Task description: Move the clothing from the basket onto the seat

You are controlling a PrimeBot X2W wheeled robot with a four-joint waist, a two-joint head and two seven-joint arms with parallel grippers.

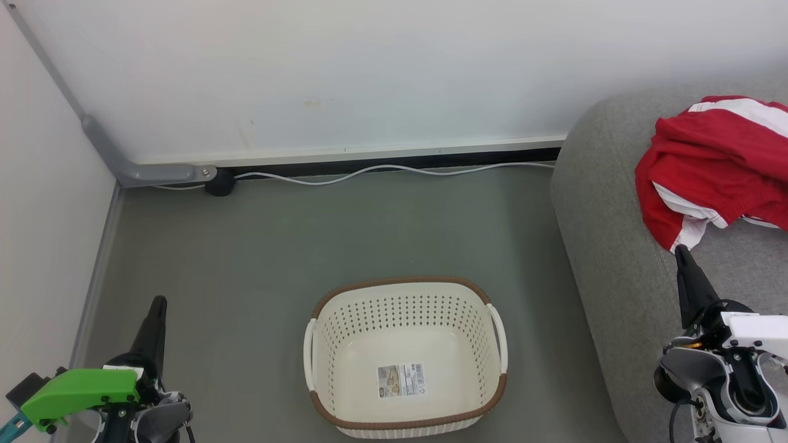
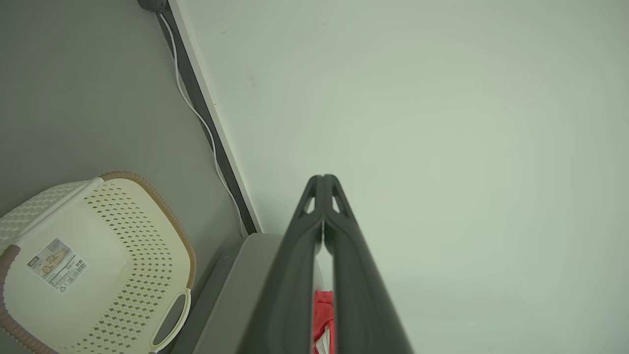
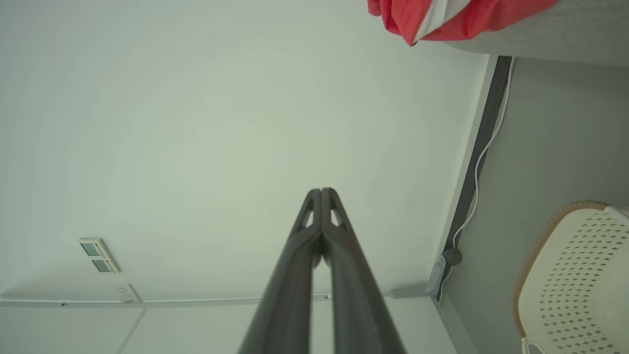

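Red clothing (image 1: 702, 160) heaped on grey seat (image 1: 606, 246), apart from basket (image 1: 500, 344); basket floor bears just sticker (image 1: 401, 379), so transfer looks done. Left end effector (image 1: 158, 304) and right end effector (image 1: 681, 252) pinched closed, gripping nothing, likely parked.

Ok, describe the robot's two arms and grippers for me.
Both grippers have long, dark, tapering fingers with small cut-outs near the tips. The left gripper carries a bright green cover; the right gripper has a white block, a silver-grey rounded housing and a black cable.
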